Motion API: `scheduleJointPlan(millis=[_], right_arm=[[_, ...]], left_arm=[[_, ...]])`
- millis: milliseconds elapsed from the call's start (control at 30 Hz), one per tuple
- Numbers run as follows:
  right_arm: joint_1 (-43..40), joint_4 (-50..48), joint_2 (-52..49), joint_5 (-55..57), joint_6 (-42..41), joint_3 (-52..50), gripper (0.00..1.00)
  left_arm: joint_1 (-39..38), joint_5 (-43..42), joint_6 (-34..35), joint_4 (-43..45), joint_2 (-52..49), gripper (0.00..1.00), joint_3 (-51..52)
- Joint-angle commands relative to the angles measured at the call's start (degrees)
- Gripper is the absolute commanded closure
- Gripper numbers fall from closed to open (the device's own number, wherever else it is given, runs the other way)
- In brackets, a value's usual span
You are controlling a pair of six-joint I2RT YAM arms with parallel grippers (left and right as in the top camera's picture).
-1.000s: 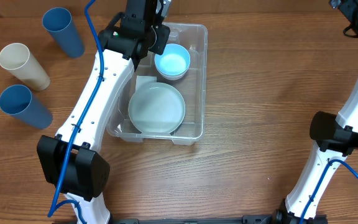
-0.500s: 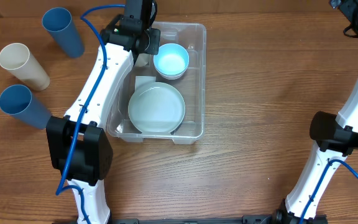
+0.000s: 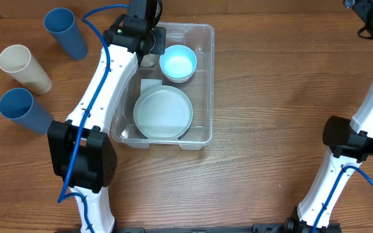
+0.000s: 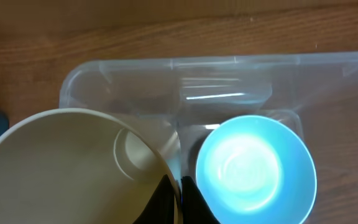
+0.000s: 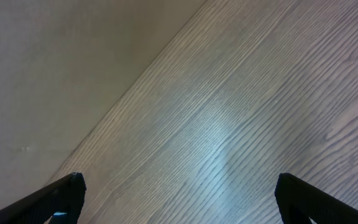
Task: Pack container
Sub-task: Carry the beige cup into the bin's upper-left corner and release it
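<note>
Currently the container (image 3: pixel 207 97) sits on the table (image 3: pixel 271 97) left of centre, its long side running away from the robot. Inside it, a pale plate (image 3: pixel 163 112) lies flat at the near end. A blue bowl (image 3: pixel 178 63) sits mouth up at the far end, toward the right wall. A white label (image 3: pixel 149 86) shows on the base by the left wall. The left gripper (image 4: pixel 178 200) hangs over the container's far left corner, its jaws pinched tight on the rim of a cream cup (image 4: pixel 61 168), which the wrist view shows mouth up just beside the blue bowl. Whether the cream cup touches the base, I cannot tell. The right gripper (image 5: pixel 179 199) is out at the far right, jaws spread wide with nothing between them and bare wood below. Left of the container, well apart from it, sit 3 cups: a blue cup (image 3: pixel 65 32), a cream cup (image 3: pixel 24 68) and another blue cup (image 3: pixel 24 110).
</note>
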State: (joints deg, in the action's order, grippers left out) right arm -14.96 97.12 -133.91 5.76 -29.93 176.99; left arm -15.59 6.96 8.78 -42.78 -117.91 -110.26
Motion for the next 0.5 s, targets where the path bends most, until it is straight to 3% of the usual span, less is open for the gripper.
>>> scheduleJointPlan(millis=[0, 467], right_arm=[[0.0, -0.1, 0.5, 0.2, 0.2, 0.3, 0.00], [0.0, -0.1, 0.5, 0.2, 0.2, 0.3, 0.00]], left_arm=[[0.7, 1.7, 0.4, 2.2, -0.9, 0.96, -0.5], [0.7, 2.0, 0.5, 3.9, -6.3, 0.96, -0.5]])
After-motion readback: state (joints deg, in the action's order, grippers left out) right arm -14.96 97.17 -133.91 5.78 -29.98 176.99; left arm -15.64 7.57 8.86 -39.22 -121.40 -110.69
